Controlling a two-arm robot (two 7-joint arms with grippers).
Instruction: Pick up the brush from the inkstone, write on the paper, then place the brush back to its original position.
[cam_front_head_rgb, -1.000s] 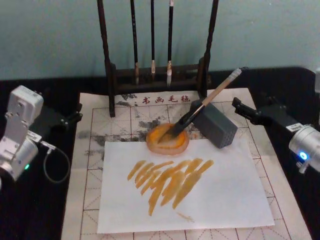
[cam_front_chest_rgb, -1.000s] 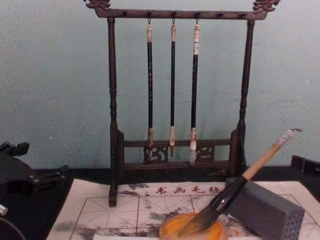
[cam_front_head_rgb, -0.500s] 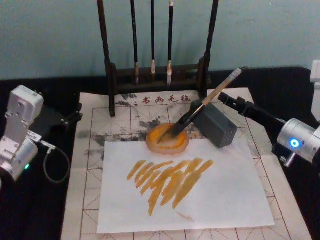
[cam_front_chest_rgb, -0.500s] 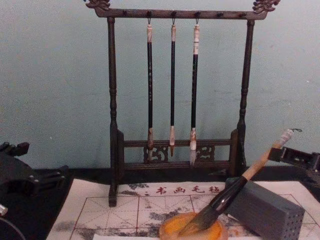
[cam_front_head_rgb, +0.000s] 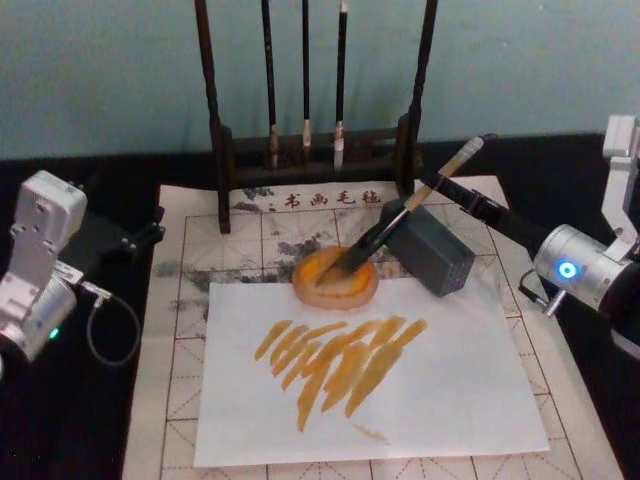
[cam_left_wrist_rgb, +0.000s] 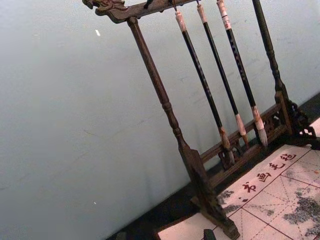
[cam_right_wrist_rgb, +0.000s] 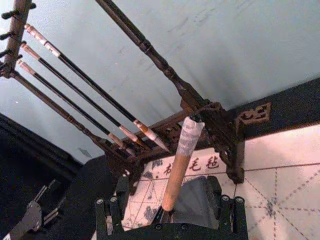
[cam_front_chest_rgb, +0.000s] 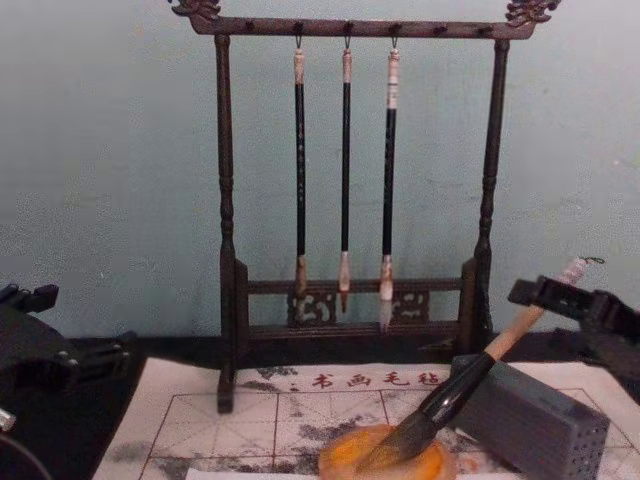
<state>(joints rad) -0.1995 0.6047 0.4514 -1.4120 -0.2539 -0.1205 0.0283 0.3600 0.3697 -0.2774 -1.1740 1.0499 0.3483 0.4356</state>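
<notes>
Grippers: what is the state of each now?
Left gripper: open, holding nothing.
Right gripper: open, straddling the brush handle, not yet gripping.

A dark wooden rack (cam_front_chest_rgb: 225, 200) is standing at the far side of the black table (cam_front_head_rgb: 560, 160), in front of a pale teal wall (cam_front_chest_rgb: 110, 150). Three thin black-handled brushes (cam_front_chest_rgb: 345, 170) are hanging side by side from its top bar, their pale tips pointing down by the lower rails. A grey rectangular block (cam_front_head_rgb: 432, 250) dotted with small holes is lying nearer, just in front of the rack's right foot
</notes>
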